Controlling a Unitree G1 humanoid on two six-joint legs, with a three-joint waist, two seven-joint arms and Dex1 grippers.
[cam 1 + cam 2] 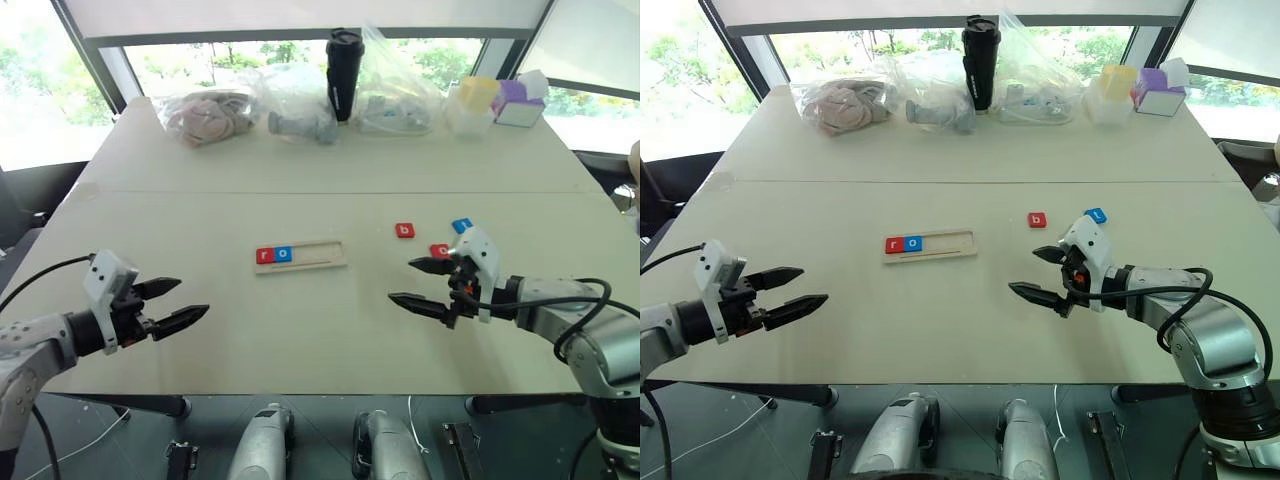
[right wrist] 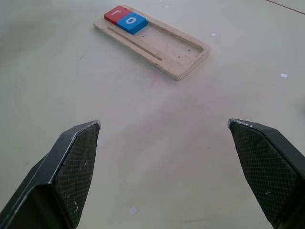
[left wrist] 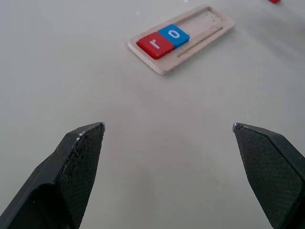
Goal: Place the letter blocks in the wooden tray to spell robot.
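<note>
The wooden tray [image 1: 300,255] lies mid-surface with a red "r" block [image 1: 264,255] and a blue "o" block [image 1: 283,254] at its left end. Both claws hover empty, jaws wide: the left claw [image 1: 170,304] well left of the tray, the right claw [image 1: 428,285] near the loose blocks. The red "b" block [image 1: 404,230] likely goes next; the right claw should straddle it squarely, pinch gently, then set it touching the "o".
</note>
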